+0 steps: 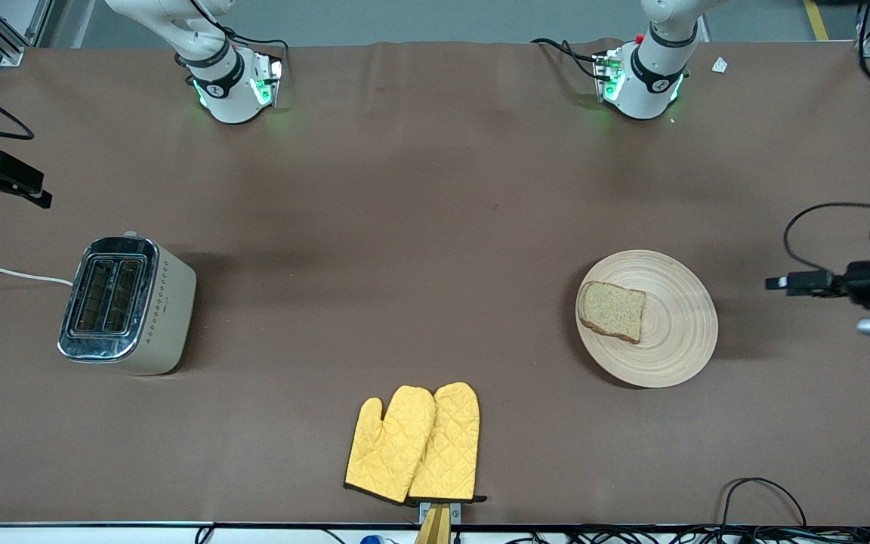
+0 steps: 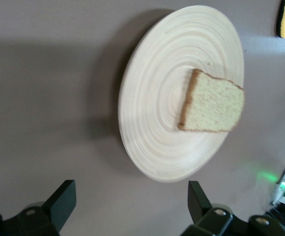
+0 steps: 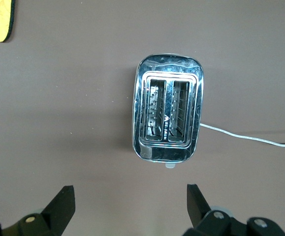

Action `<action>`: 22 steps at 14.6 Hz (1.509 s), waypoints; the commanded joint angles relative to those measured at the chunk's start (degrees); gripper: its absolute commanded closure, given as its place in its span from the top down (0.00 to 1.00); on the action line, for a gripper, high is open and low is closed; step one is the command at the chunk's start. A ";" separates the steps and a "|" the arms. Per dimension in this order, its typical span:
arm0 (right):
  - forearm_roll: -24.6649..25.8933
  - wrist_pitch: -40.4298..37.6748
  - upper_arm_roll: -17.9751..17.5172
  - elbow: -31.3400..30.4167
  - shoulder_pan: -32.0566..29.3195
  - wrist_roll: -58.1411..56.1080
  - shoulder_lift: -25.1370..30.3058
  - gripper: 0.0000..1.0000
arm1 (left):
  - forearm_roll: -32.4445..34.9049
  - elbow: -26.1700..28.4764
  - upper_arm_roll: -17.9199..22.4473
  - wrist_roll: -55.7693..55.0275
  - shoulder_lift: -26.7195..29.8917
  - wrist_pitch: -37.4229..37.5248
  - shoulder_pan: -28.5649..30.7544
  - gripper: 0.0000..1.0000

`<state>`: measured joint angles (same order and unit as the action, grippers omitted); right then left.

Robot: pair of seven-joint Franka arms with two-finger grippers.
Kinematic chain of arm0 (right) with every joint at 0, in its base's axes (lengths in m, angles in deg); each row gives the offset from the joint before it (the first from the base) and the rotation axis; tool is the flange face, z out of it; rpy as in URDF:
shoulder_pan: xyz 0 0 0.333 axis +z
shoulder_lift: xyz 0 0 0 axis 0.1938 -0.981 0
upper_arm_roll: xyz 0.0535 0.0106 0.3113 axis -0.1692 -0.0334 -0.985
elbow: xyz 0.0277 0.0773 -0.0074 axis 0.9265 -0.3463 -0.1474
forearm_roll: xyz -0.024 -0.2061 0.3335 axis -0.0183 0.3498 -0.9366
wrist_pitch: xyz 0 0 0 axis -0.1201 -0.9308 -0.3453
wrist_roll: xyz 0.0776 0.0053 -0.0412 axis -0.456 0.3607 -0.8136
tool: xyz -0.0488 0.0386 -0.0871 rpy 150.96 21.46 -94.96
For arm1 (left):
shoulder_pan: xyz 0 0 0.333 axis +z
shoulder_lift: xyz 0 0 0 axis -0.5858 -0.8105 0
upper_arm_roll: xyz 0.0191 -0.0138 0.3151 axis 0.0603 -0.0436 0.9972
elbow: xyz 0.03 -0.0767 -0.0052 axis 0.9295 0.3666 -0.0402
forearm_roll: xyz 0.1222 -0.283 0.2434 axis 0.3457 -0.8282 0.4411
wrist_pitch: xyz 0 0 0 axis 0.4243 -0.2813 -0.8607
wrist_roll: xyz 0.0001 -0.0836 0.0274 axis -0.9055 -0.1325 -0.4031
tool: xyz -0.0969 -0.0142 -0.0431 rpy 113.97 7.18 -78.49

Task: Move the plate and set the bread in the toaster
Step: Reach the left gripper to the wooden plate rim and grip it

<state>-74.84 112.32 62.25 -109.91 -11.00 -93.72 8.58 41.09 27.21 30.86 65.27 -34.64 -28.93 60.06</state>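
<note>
The round wooden plate (image 1: 669, 332) lies toward the left arm's end of the table, with the bread slice (image 1: 613, 310) on it, off-centre. Both show in the left wrist view: the plate (image 2: 152, 118) and the bread (image 2: 213, 103). My left gripper (image 1: 776, 283) is open and empty over bare table beside the plate (image 2: 131, 199). The cream toaster (image 1: 127, 304) stands toward the right arm's end, both slots empty (image 3: 168, 114). My right gripper (image 1: 42, 198) is open and empty over bare table beside the toaster (image 3: 131, 201).
A pair of yellow oven mitts (image 1: 416, 444) lies near the table's front edge, midway between toaster and plate. The toaster's white cord (image 1: 12, 273) runs off the right arm's end of the table. The table has a smooth brown top.
</note>
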 commanded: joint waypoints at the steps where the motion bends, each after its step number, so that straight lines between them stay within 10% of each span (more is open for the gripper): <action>1: -0.77 -0.60 -0.10 0.54 1.49 -0.13 -0.06 1.00 | -4.03 -4.71 -0.72 4.44 -6.34 -1.45 -0.21 1.00; 9: -0.77 -0.60 -0.01 0.54 1.85 -0.65 -0.06 1.00 | -11.24 -4.53 -1.51 7.62 -10.83 -2.70 -2.14 0.96; 16: -0.77 -0.51 -0.01 0.54 1.76 -0.65 -0.06 1.00 | -11.07 -4.44 -2.30 14.63 -12.07 -2.70 -1.79 0.05; 22: -0.86 -0.51 -0.01 0.54 1.94 -0.57 -0.06 0.99 | -11.16 -4.44 -2.56 18.61 -11.90 -2.09 -1.96 0.00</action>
<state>-74.87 112.31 62.05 -109.91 -9.20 -93.74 8.58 30.08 23.08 28.56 82.49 -46.68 -31.17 58.40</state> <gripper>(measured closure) 0.004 0.881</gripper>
